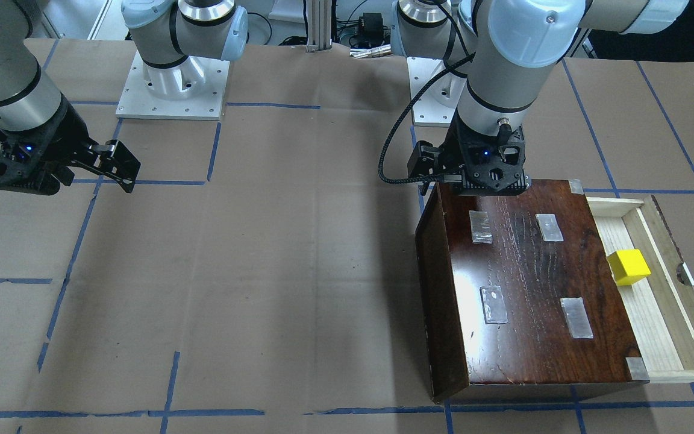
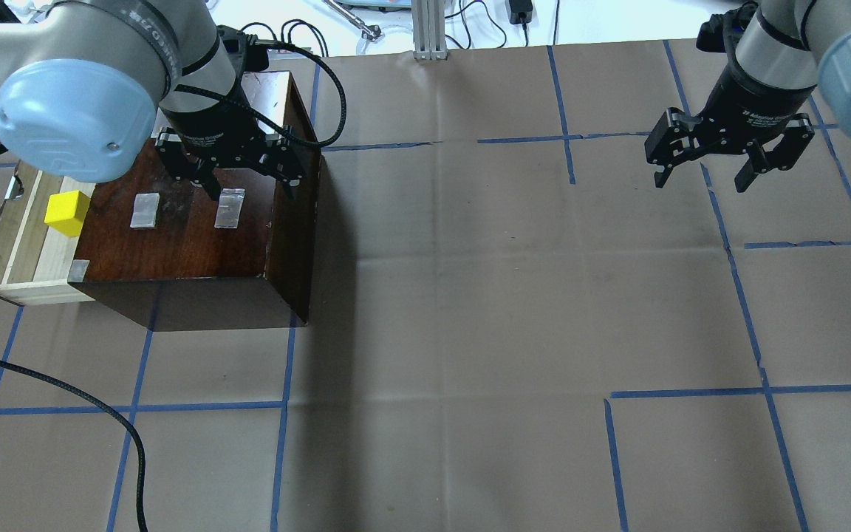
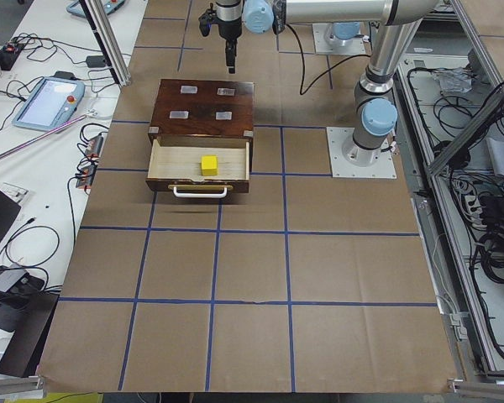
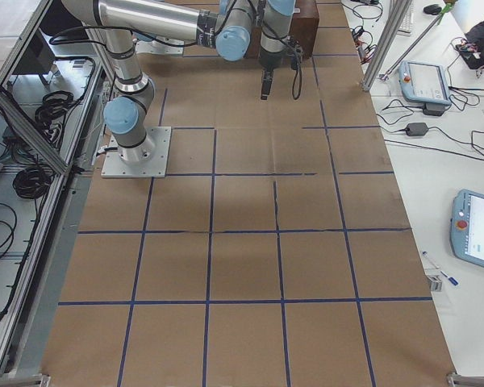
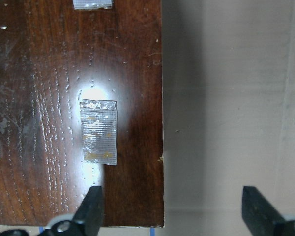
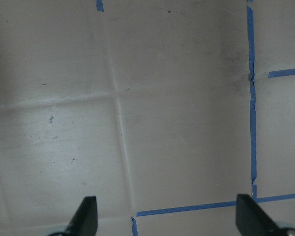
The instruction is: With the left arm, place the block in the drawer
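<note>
The overhead view showed the block (image 2: pixel 67 213) in the open drawer (image 2: pixel 8 251), left of the spread, empty left gripper (image 2: pixel 250 188) above the box (image 2: pixel 189 236); the wrist view caught only box top, tape and bare table.

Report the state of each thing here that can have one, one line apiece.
drawer: pulled open, with the block inside.
block: lying loose on the drawer floor, nothing gripping it.
left gripper: open, empty, straddling the side edge of the box from above.
right gripper: open, empty, above the table.
</note>
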Robot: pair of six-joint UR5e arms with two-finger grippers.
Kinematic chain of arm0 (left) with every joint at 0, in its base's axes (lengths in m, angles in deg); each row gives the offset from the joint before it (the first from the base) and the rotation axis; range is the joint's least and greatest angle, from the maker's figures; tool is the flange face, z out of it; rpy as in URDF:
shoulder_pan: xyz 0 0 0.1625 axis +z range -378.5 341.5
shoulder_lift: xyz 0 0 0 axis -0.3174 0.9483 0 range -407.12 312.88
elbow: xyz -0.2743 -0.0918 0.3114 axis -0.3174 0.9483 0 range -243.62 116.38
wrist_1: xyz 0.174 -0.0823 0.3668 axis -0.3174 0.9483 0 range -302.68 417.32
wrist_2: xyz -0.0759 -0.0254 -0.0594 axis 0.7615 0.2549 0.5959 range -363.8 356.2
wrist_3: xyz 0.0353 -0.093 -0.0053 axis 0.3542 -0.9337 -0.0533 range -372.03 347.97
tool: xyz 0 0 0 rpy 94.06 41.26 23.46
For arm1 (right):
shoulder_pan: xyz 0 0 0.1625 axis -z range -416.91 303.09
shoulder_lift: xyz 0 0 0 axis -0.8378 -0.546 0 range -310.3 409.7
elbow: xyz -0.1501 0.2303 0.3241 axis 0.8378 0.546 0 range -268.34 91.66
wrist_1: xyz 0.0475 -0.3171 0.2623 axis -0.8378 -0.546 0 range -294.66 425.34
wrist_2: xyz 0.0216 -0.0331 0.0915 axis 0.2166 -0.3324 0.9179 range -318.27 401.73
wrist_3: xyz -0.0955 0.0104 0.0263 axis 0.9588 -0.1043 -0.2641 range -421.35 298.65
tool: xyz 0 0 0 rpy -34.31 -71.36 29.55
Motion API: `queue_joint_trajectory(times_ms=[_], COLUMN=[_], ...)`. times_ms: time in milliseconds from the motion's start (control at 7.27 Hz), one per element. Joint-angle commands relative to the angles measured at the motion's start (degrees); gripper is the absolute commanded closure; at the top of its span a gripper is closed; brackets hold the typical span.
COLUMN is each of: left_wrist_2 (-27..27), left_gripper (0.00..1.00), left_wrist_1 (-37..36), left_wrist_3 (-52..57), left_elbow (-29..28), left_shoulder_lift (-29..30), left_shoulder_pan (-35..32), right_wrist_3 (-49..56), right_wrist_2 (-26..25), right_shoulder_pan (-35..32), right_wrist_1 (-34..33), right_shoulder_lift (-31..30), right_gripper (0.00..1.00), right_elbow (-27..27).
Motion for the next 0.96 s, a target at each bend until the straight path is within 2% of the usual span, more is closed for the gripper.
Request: queue_joint_trajectory(times_ms=[0, 825], left_wrist_2=[-0.3, -0.7], left_gripper=[0.01, 0.01], left_wrist_1=[0.1, 0.4], left_wrist_3=[0.0, 0.2], left_elbow=[0.0, 0.0], left_shoulder_lift=[0.0, -0.2], left_shoulder_pan=[-0.1, 0.7], right_wrist_3=[0.0, -0.1], right_wrist_2=[0.0, 0.0], right_shoulder_pan=[0.0, 0.0], right_wrist_1=[0.0, 0.0], right_shoulder_lift=[0.0, 0.0], right_gripper=[0.00, 0.00], right_elbow=[0.0, 0.0])
